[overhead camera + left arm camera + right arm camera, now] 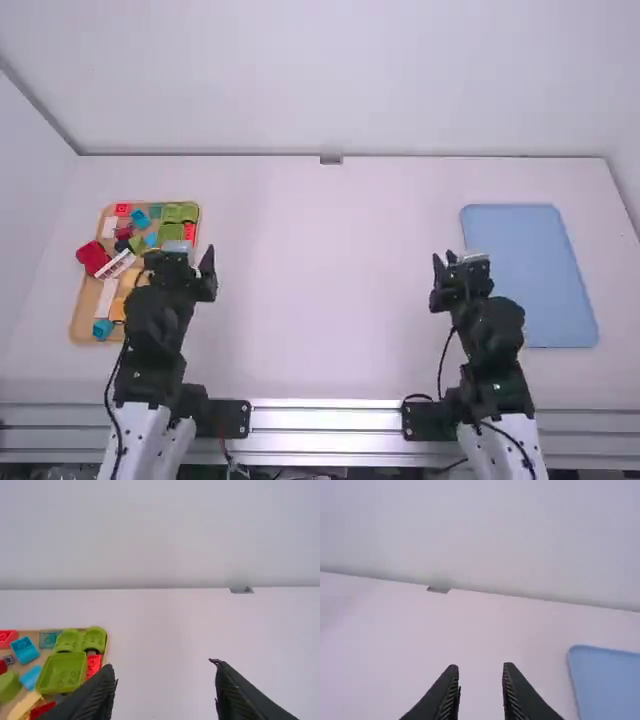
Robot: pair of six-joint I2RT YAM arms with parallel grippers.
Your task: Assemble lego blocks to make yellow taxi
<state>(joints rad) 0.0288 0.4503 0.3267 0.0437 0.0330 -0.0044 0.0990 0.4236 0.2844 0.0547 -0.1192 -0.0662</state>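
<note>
- High view: lego blocks mostly held in tan tray, left of and beyond left claw; tray's long axis near-to-far; left arm nearer.
- Left wrist view: left claw wide, empty; studs seen inside green block.
- Right wrist view: right claw narrower, parted, empty; blue tray seen.

The flat tray is plain blue, the block tray tan, the table white, the square piece lime green.
</note>
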